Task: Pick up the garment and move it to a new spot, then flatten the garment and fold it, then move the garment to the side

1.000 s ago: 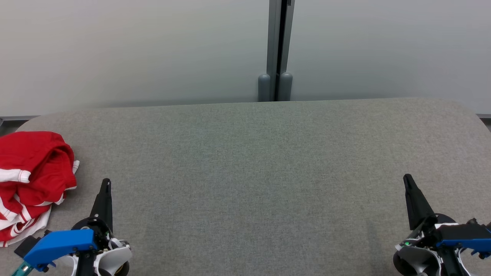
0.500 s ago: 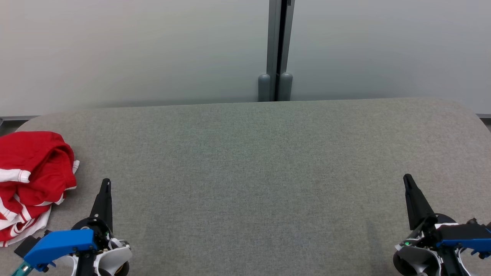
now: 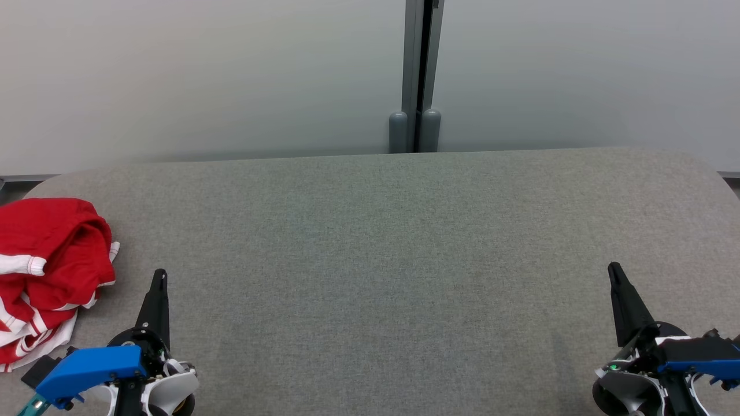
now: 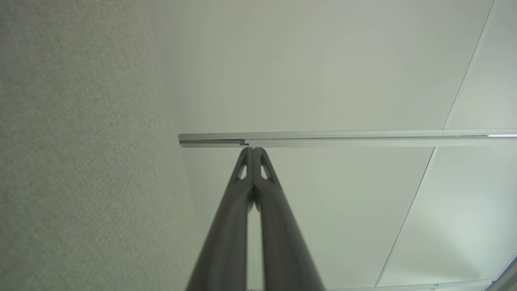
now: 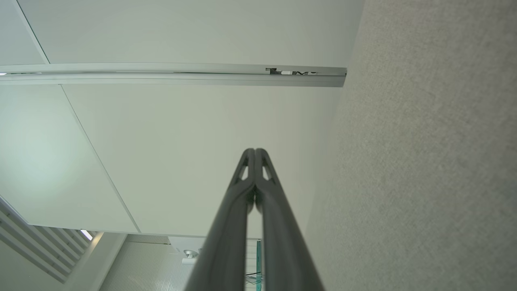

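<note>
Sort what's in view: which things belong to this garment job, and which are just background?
Job: crumpled red garment with white stripes; grey fabric-covered table; left gripper; right gripper, both shut, empty.
Background: grey upright post; pale wall panels.

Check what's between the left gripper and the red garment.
In the head view, nothing but a bare strip of grey table lies between the left gripper and the crumpled garment.
</note>
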Available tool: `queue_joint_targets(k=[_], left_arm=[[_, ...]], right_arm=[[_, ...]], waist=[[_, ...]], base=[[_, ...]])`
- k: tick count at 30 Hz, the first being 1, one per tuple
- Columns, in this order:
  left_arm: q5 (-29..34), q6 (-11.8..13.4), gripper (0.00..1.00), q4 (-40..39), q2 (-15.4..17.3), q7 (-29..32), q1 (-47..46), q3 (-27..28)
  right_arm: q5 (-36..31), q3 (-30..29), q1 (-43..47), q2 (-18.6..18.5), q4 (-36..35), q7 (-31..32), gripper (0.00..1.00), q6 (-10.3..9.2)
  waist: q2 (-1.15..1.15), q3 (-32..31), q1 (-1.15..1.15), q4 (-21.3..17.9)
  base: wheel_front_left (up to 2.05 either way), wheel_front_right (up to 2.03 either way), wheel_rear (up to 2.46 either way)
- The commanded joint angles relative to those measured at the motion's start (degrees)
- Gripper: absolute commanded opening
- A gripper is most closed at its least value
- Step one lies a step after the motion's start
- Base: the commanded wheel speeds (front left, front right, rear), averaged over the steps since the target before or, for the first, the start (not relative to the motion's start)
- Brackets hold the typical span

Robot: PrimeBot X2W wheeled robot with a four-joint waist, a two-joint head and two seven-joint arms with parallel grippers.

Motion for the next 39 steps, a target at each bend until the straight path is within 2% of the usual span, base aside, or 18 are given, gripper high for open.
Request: queue_joint_targets(k=[1,17,18,27,32,39], left_arm=[[-0.15,-0.23,0.00,-0.29,-0.04,0.18,-0.49,0.04],[-0.15,-0.23,0.00,-0.29,-0.04,0.18,-0.49,0.04],[0.01,0.00,1.00,0.00,0.00,-0.02,0.00,0.01],[2.87,0.01,1.00,1.62,-0.13,-1.87,1.02,-0.60],[8.07,0.00,1.00,1.79,-0.11,-3.27,0.75,-0.89],[16.16,0.16,1.00,2.33,-0.09,-5.10,0.50,-1.29]], right_arm=[[0.17,-0.11,0.73,-0.35,-0.19,0.28,0.00,0.02],[0.17,-0.11,0.73,-0.35,-0.19,0.28,0.00,0.02],[-0.01,0.01,-0.01,0.00,-0.01,0.00,1.00,0.00],[-1.52,0.81,0.51,-0.32,0.66,-1.48,1.00,-0.09],[-4.74,2.26,0.36,-1.57,0.93,-3.22,1.00,-0.08],[-12.87,2.78,0.09,-2.14,1.14,-5.06,1.00,-0.06]], waist=[[0.00,0.00,0.00,0.00],[0.00,0.00,0.00,0.00],[0.00,0.00,0.00,0.00],[0.00,0.09,0.00,-0.01],[0.00,0.13,0.00,-0.03],[0.00,0.22,0.00,0.00]], base=[[0.00,0.00,0.00],[0.00,0.00,0.00],[0.00,0.00,0.00],[0.00,0.00,0.00],[0.00,0.00,0.00],[0.00,0.00,0.00]])
